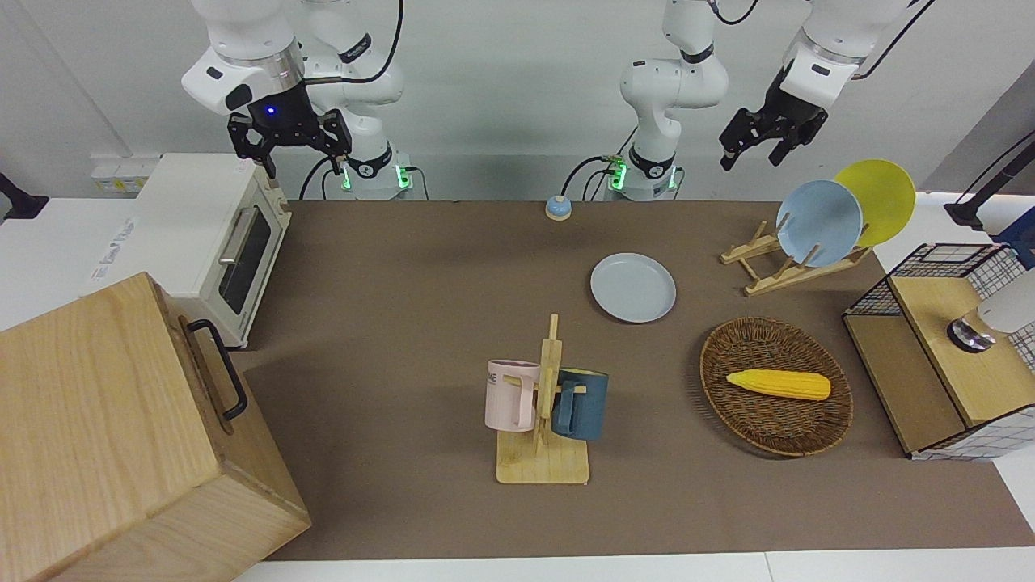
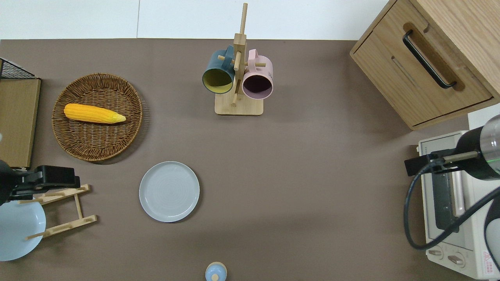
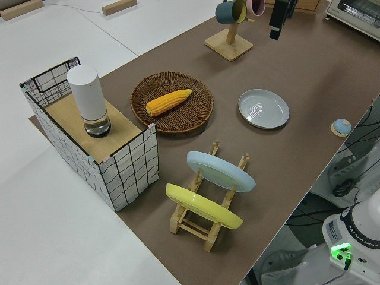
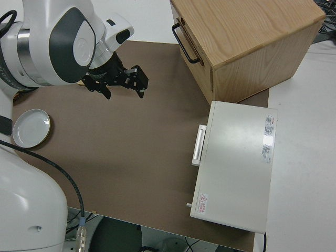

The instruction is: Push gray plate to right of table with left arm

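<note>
The gray plate [image 1: 632, 287] lies flat on the brown table [image 1: 404, 267], near the middle; it also shows in the overhead view [image 2: 169, 191], the left side view [image 3: 263, 108] and the right side view [image 4: 31, 127]. My left gripper [image 1: 752, 160] is up in the air with its fingers apart and empty. In the overhead view the left gripper [image 2: 58, 178] is over the wooden dish rack [image 2: 62, 212], toward the left arm's end of the table from the plate and apart from it. My right gripper [image 1: 301, 153], with the blue-lit wrist, is parked and open.
The dish rack holds a sky-blue plate [image 1: 818, 222] and a yellow plate [image 1: 881, 198]. A wicker basket [image 1: 732, 356] holds a corn cob [image 1: 779, 385]. A mug stand [image 1: 543, 404], a small bell [image 1: 559, 208], a toaster oven [image 1: 210, 242], a wooden cabinet [image 1: 121, 436] and a wire-framed shelf [image 1: 946, 356] also stand here.
</note>
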You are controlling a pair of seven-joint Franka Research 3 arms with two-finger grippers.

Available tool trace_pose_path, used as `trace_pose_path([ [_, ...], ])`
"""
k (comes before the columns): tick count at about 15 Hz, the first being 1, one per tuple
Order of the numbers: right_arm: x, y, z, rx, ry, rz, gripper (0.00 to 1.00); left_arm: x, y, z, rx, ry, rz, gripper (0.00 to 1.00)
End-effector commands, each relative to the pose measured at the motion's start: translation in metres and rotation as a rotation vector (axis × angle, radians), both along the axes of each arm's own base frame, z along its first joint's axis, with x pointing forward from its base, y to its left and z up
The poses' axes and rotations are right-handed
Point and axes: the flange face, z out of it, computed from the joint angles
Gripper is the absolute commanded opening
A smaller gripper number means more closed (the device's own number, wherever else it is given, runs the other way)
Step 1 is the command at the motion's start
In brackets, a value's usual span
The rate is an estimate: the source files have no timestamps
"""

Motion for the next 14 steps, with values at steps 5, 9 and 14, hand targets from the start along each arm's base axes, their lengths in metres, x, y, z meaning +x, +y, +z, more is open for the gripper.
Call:
trace_pose_path([
  [5, -0.005, -0.001, 0.002, -0.001, 0.006, 0.004, 0.996, 0.001, 0.000, 0.006, 0.016, -0.006, -0.001, 1.00],
  [9, -0.005, -0.001, 0.002, -0.001, 0.006, 0.004, 0.996, 0.001, -0.003, 0.006, 0.018, -0.007, -0.005, 1.00],
  [14, -0.005, -0.001, 0.002, -0.003, 0.006, 0.004, 0.996, -0.001, -0.004, 0.007, 0.022, -0.010, -0.013, 1.00],
])
